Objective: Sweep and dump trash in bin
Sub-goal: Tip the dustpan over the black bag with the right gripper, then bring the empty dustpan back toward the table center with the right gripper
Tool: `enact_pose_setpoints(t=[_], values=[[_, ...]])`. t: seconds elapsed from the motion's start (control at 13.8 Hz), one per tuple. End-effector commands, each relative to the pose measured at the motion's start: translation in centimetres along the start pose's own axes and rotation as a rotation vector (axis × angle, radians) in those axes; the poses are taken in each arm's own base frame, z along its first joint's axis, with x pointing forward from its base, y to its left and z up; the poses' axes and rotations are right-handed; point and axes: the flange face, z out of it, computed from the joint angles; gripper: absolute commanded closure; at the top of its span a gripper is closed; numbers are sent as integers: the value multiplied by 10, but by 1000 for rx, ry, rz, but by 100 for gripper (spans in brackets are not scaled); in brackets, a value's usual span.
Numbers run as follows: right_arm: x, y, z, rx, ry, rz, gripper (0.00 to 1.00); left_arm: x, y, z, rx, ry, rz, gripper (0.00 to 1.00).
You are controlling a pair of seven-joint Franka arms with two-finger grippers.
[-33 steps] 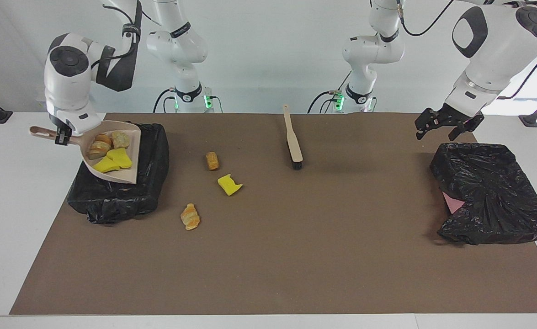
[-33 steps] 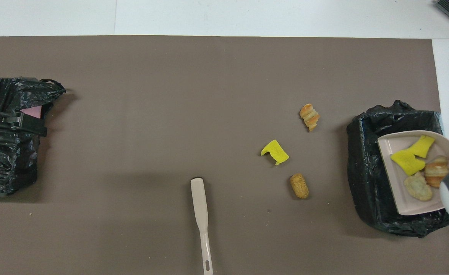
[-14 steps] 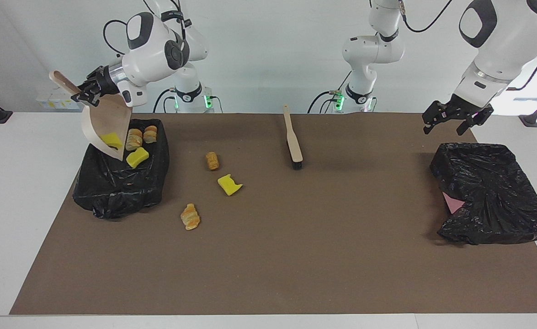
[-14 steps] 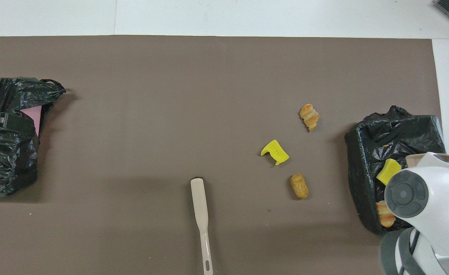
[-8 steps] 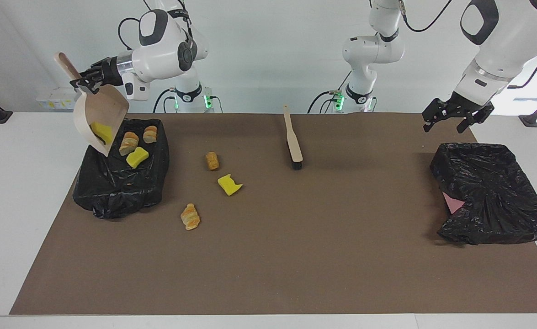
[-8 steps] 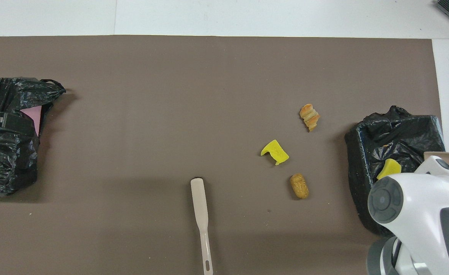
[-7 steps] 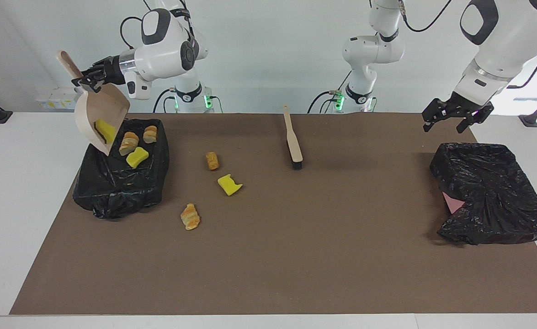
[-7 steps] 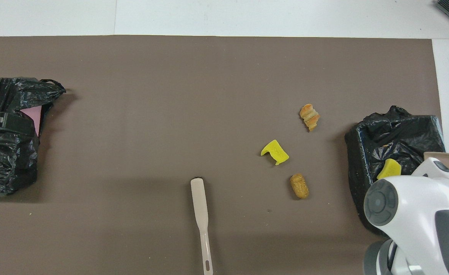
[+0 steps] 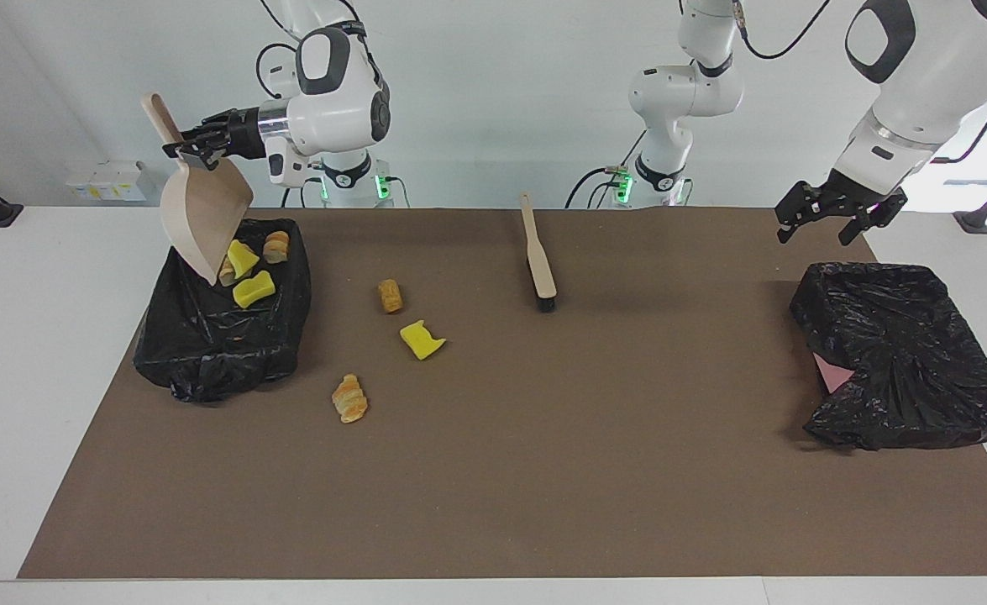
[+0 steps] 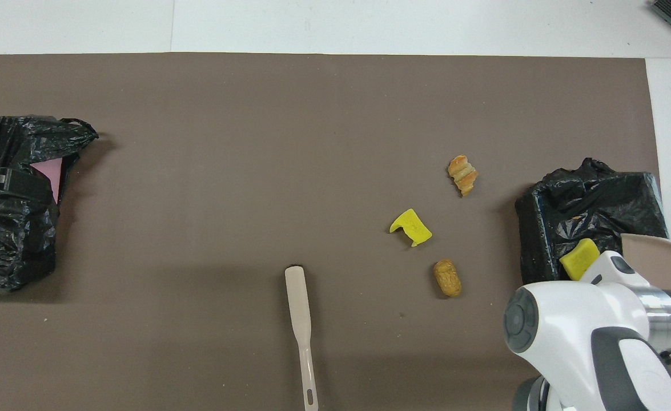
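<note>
Beige dustpan [image 9: 203, 210]: clamped by its handle in the right gripper [image 9: 193, 144], tipped steeply, lip down over the bin [image 9: 223, 336].
Left gripper [image 9: 829, 220]: fingers spread, holding nothing, waiting above the second bag [image 9: 905, 353] at that bag's 12 o'clock edge.
Trash in bin: two sponges [image 9: 249, 277] and bread chunks [image 9: 275, 247] at its 12 o'clock end.
Trash on mat [image 9: 543, 462]: roll [image 9: 390, 296], sponge [image 9: 421, 339], croissant [image 9: 349, 397], at 3 o'clock of the bin in the facing view.
Brush [image 9: 538, 262]: mid-table, 12 o'clock edge.
Pink patch [image 9: 832, 371]: the bin inside the second bag, showing through a gap.

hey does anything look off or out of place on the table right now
Three bits of trash still lie loose on the mat: a croissant, a yellow sponge piece and a bread chunk, outside the bin.
</note>
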Motion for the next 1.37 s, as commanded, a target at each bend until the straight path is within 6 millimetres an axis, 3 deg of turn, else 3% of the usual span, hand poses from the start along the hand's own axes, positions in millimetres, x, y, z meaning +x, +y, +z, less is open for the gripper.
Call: enact_pose_setpoints(t=[0.0, 0.29, 0.51, 0.79, 1.01, 1.16, 1.3], values=[[-32, 20, 2, 10, 3, 13, 100, -1, -1, -1, 11, -10, 12, 0], [-73, 85, -9, 48, 155, 33, 100, -2, -2, -1, 10, -13, 11, 0], [-81, 143, -23, 103, 313, 74, 100, -3, -1, 0, 10, -16, 11, 0], [-84, 195, -35, 170, 537, 183, 100, -3, -1, 0, 10, -19, 11, 0], [-65, 223, -58, 221, 611, 342, 100, -3, 0, 0, 10, -19, 12, 0], [-42, 237, -75, 326, 704, 457, 100, -3, 0, 0, 10, -18, 12, 0], [-20, 245, -109, 447, 774, 608, 100, -3, 0, 0, 10, -18, 12, 0]])
